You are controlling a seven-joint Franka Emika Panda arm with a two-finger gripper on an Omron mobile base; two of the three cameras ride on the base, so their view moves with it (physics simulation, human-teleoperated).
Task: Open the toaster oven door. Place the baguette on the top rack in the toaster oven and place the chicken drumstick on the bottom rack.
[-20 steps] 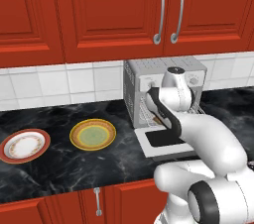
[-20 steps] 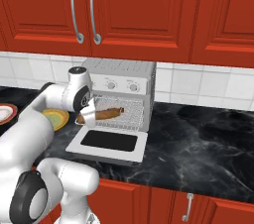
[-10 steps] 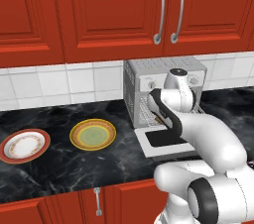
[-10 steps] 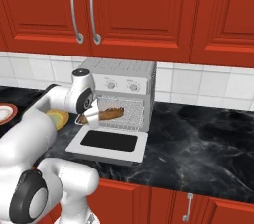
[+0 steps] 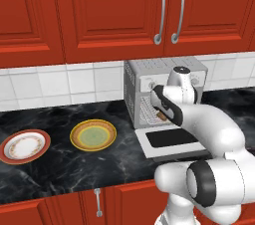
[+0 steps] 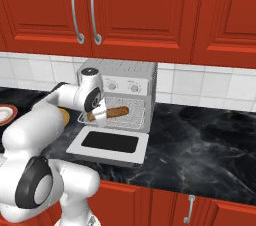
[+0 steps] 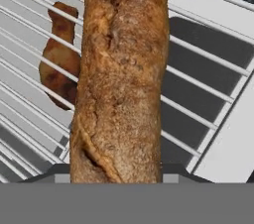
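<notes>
Left base view: the gripper (image 5: pixel 160 114) reaches into the toaster oven (image 5: pixel 164 89), door (image 5: pixel 169 142) folded down. Right base view: it grips the baguette (image 6: pixel 111 112) (held level). Hand view: the drumstick (image 7: pixel 59 57) lies beneath on a rack (image 7: pixel 198 99).

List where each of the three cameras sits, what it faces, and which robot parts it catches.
Left base view: behind-left, faces the toaster oven; white arm lower right.
Right base view: behind-right, faces the open toaster oven door; arm lower left, gripper on the baguette.
Hand view: on the hand, along the baguette over a rack; chicken drumstick below.
Both base views share the oven.
</notes>
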